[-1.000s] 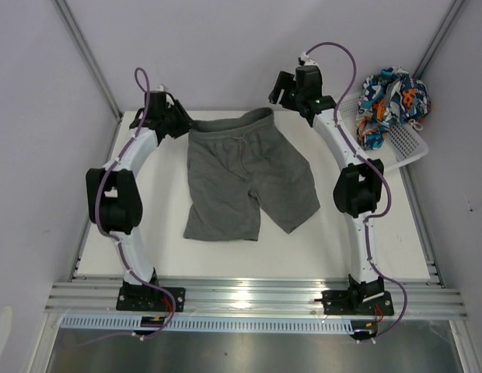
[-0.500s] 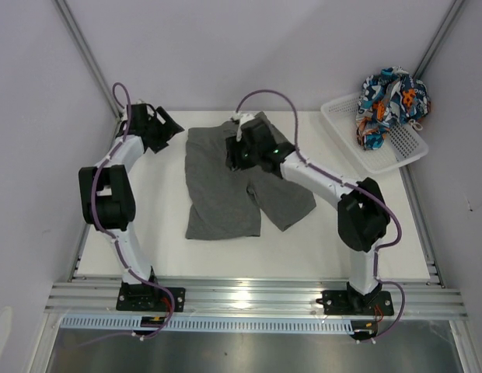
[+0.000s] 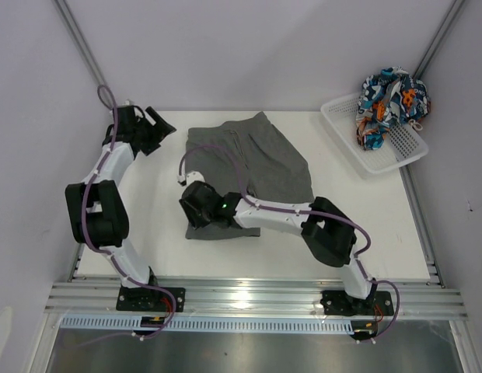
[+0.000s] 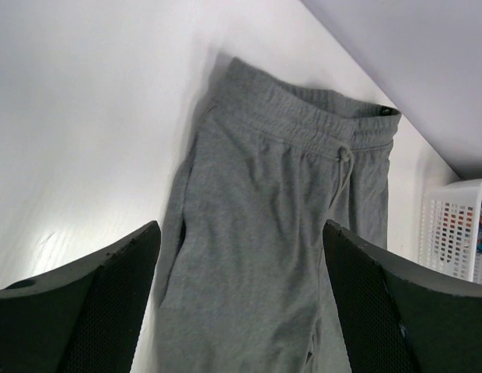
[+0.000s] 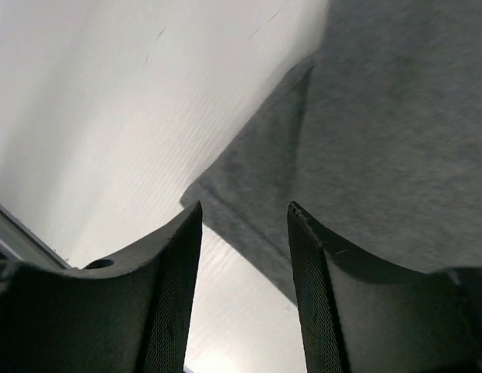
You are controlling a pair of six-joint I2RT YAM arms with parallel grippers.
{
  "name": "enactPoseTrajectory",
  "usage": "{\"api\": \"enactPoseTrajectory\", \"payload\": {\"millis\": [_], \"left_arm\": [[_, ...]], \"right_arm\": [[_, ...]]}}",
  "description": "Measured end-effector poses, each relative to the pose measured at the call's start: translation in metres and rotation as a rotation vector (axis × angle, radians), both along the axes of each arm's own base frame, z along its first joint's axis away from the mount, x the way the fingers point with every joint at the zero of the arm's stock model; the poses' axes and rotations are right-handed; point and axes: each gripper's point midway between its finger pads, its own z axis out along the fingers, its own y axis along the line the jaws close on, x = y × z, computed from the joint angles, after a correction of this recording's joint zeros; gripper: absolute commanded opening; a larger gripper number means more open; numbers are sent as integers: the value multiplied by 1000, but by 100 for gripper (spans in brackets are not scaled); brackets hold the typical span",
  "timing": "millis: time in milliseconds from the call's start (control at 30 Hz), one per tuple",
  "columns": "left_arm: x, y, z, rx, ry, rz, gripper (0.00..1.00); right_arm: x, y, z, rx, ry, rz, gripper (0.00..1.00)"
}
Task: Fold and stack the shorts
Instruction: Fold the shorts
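The dark grey shorts (image 3: 245, 167) lie flat on the white table (image 3: 148, 194), waistband at the far side. My right gripper (image 3: 194, 216) is open and reaches across to the near left leg hem. In the right wrist view its fingers (image 5: 159, 287) straddle the hem corner of the grey shorts (image 5: 365, 140), just above it. My left gripper (image 3: 157, 128) is open and empty, off the waistband's left end. In the left wrist view the grey shorts (image 4: 256, 233) lie beyond its wide-apart fingers (image 4: 93, 303). The patterned shorts (image 3: 392, 97) sit bunched in the basket.
The white mesh basket (image 3: 381, 155) stands at the far right corner, also seen in the left wrist view (image 4: 455, 233). Grey walls close in at the left, far and right sides. A metal rail (image 3: 249, 299) runs along the near edge.
My right arm swung from the far right, across the grey shorts, down to the near left hem. My left gripper drew back to the left, away from the waistband corner.
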Motion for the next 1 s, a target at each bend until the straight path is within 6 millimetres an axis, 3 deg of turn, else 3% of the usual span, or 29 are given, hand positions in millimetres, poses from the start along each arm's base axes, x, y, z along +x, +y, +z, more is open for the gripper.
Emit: {"api": "enactPoseTrajectory", "payload": {"millis": [67, 233, 467, 567, 700, 733, 767, 833, 1000], "left_arm": [[-9, 9, -4, -18, 13, 10, 86], [-22, 30, -9, -48, 34, 45, 86], [-31, 29, -4, -56, 25, 41, 86], [-30, 29, -4, -58, 21, 38, 86], [-31, 29, -7, -59, 24, 38, 86], [-32, 29, -8, -59, 26, 38, 86], [-32, 29, -10, -60, 29, 39, 86], [-34, 28, -13, -61, 35, 38, 86], [-37, 18, -23, -44, 55, 32, 85]], "right_arm": [[-10, 11, -11, -19, -5, -11, 56], [-34, 23, -37, -65, -6, -20, 56], [-30, 45, -56, -107, -17, -32, 51], [-32, 39, -64, -140, -9, -38, 47], [-33, 33, -70, -164, -9, -43, 20], [-33, 31, -74, -168, -14, -45, 4], [-33, 29, -73, -166, -25, -47, 0], [-37, 21, -73, -151, -37, -52, 0], [-73, -44, -70, -206, -39, 2, 0]]}}
